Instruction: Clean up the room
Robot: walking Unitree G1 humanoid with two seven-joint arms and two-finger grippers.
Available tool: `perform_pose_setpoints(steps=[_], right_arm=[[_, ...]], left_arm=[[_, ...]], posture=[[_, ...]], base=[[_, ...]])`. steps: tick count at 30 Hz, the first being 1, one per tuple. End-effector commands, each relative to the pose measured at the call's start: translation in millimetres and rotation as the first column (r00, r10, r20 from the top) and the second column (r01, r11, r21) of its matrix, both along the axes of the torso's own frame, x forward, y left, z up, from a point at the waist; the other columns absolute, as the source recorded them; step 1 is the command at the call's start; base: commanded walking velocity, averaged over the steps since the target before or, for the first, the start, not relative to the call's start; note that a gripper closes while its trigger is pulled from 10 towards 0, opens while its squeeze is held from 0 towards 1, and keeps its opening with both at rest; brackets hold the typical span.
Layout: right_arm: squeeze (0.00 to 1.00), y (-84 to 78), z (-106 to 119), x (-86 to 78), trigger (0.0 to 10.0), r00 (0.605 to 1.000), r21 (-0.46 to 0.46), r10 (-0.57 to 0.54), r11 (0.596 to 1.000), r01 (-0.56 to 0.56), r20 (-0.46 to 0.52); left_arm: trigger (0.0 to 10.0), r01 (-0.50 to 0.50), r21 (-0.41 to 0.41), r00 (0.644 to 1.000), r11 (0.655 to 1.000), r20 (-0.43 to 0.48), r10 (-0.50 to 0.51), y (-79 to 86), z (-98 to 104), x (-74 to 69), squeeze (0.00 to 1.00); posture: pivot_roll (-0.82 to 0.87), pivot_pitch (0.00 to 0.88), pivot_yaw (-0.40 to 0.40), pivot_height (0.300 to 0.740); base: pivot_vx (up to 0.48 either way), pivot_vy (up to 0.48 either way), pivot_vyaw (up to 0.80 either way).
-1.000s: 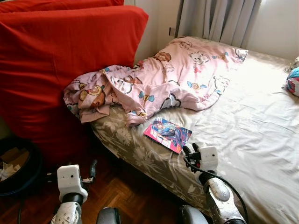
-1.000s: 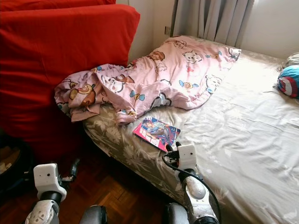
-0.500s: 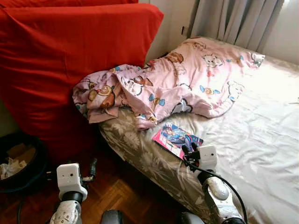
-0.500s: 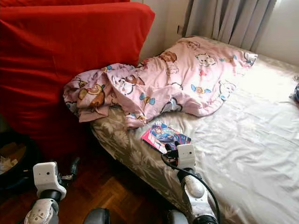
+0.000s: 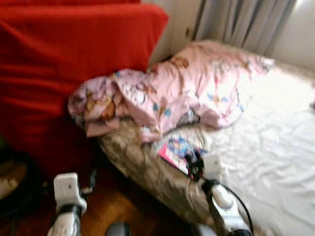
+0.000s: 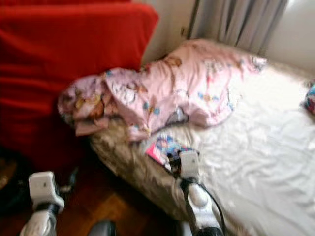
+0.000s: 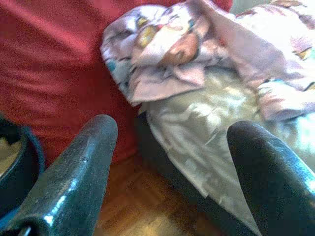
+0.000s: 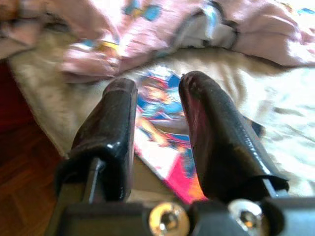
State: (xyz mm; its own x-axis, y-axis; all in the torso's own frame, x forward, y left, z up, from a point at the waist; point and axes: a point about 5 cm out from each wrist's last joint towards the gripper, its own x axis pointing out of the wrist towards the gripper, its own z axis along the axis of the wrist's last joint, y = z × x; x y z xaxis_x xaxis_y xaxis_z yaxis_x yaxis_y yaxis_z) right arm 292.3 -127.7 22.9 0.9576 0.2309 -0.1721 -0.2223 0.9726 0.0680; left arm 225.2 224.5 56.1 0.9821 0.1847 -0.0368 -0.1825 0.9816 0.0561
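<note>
At the far left a dark round bin (image 5: pixel 12 184) sits on the wooden floor (image 6: pixel 106 204) beside the big red cushion (image 5: pixel 59 78) that leans against the wall. The left gripper (image 7: pixel 172 182) hangs low over the floor off the bed's near-left corner, its two black fingers (image 7: pixel 81 172) spread wide with nothing between them; past them lie the corner of the bed and the bunched end of the blanket.

The bed (image 5: pixel 275 162), under a pale sheet with a leaf-patterned edge, runs away to the right toward grey curtains (image 5: pixel 246 22). A pink cartoon-print blanket (image 5: pixel 182 93) lies crumpled across the bed's left end, spilling over the near-left corner against the cushion.

Just below the blanket, close to the bed's near edge, lies a flat comic book (image 6: pixel 165 147) with a pink and blue cover. Its long axis runs slantwise, from near the blanket down toward the bed's near edge and rightward.

The right gripper (image 8: pixel 157 128) is held just over the book's lower right end, fingers (image 8: pixel 221 142) parted a little, the cover showing in the gap; whether they touch it I cannot tell. A colourful object (image 6: pixel 310 98) lies at the bed's far right edge.
</note>
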Motion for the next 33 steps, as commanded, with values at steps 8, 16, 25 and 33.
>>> perform_pose_setpoints(steps=[8, 16, 25, 33], right_arm=[[0.0, -10.9, -7, -2.0, 10.0, 0.998, 0.007, -0.046, 0.999, 0.046, -0.048], [0.0, -10.0, -13, 2.4, 10.0, 0.979, 0.117, -0.126, 0.983, 0.145, -0.159], [1.0, -11.4, -16, 12.8, 10.0, 0.929, 0.183, -0.207, 0.945, 0.271, -0.306], [1.0, -10.4, -4, 26.7, 10.0, 0.928, 0.224, -0.217, 0.93, 0.29, -0.303]], left_arm=[[10.0, 0.02, -0.018, 1.0, 1.0, -0.003, -0.02, -8.8, 2, -5.1, 0.0], [10.0, 0.027, -0.014, 1.0, 1.0, -0.002, -0.027, -9.3, 6, -15.6, 0.0], [10.0, 0.034, -0.004, 0.999, 0.999, 0.011, -0.034, -9.9, 18, -18.2, 0.0], [10.0, 0.029, 0.002, 0.999, 1.0, 0.023, -0.029, -9.7, 27, -22.7, 0.0]], posture=[[0.07, 0.133, -0.051, 0.613], [0.1, 0.183, -0.043, 0.613], [0.15, 0.233, -0.048, 0.613], [0.18, 0.293, -0.056, 0.613]], base=[[0.316, 0.0, 0.0], [0.0, 0.0, 0.0], [0.0, 0.0, 0.0], [0.0, 0.0, 0.0]])
